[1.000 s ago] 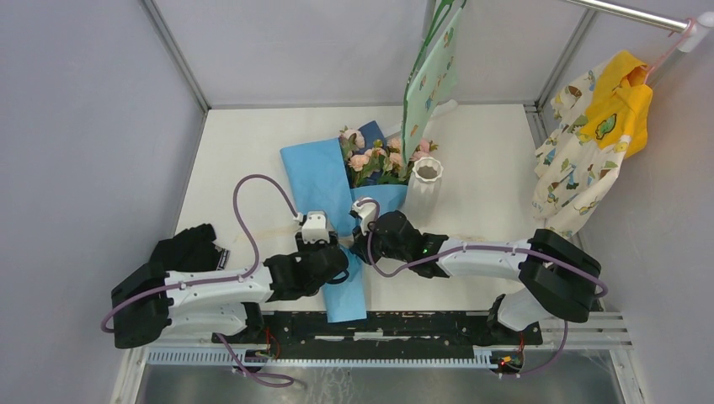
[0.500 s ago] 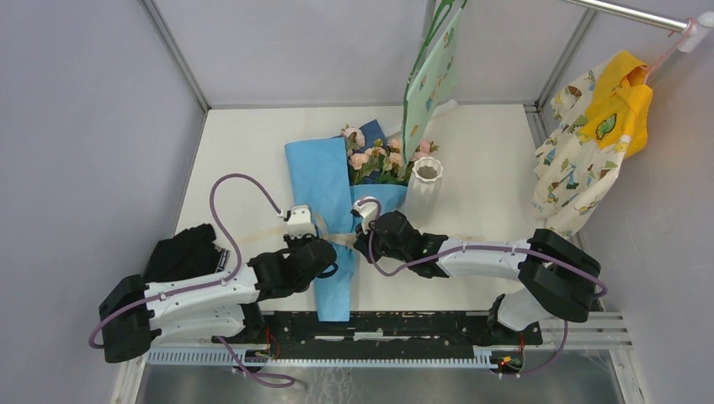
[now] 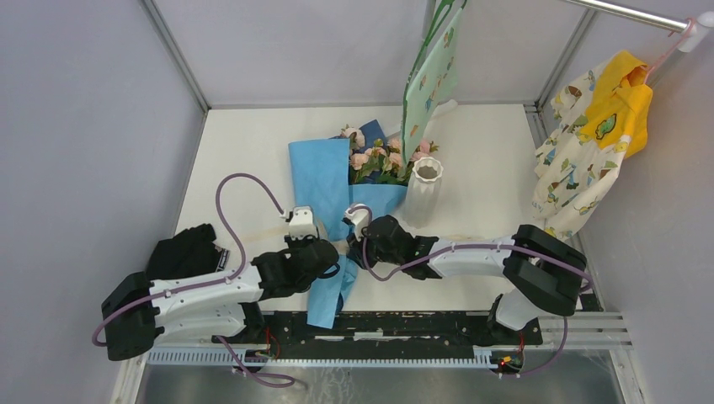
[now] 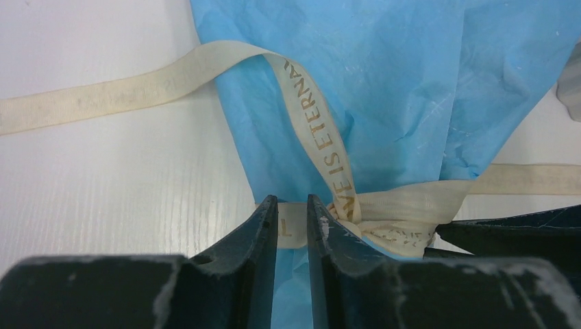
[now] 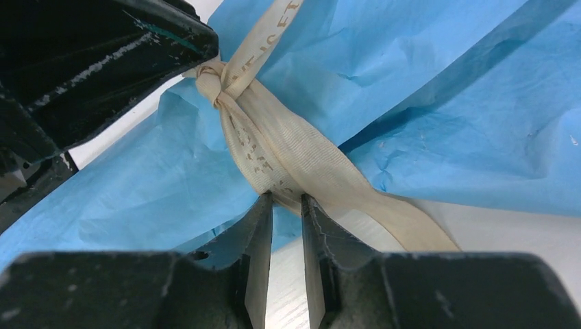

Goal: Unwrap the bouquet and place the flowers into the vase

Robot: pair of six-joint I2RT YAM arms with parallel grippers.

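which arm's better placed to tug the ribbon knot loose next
Probably left: the left pincer pinches the ribbon right beside the knot; the right pincer sits farther along the wrapped band.

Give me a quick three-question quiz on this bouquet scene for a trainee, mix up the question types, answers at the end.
1. True or false: the ribbon is knotted around the blue paper.
2. The vase is: A upright beside the flowers; B tipped on its side; C held by an arm.
3. Fill in: the left gripper pinches the ____.
Key: 1 true; 2 A; 3 ribbon.
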